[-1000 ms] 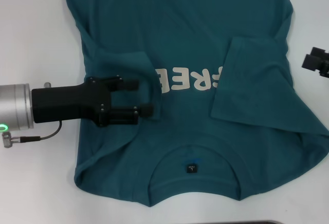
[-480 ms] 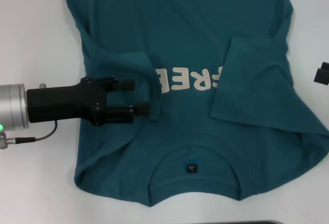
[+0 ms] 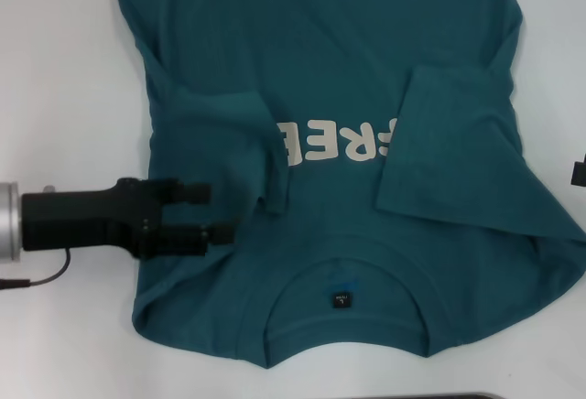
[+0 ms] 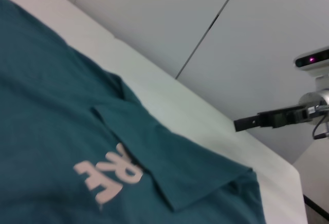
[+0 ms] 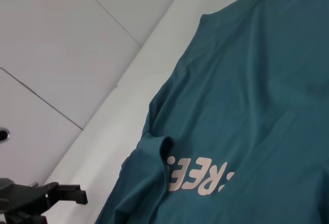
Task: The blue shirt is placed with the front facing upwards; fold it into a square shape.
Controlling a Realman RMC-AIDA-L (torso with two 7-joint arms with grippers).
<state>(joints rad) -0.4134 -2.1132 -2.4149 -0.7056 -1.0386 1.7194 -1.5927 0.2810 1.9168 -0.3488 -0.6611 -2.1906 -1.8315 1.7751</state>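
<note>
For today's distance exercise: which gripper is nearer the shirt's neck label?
Left. The left gripper hangs over the shirt's left edge, a short way from the neck label. The right gripper barely shows at the head view's right edge, off the shirt, much farther away.

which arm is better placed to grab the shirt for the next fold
Probably the left. The left gripper hovers open over the blue shirt, beside its folded-in sleeve. The right gripper sits at the far right edge, off the fabric, so it would need a longer reach.
</note>
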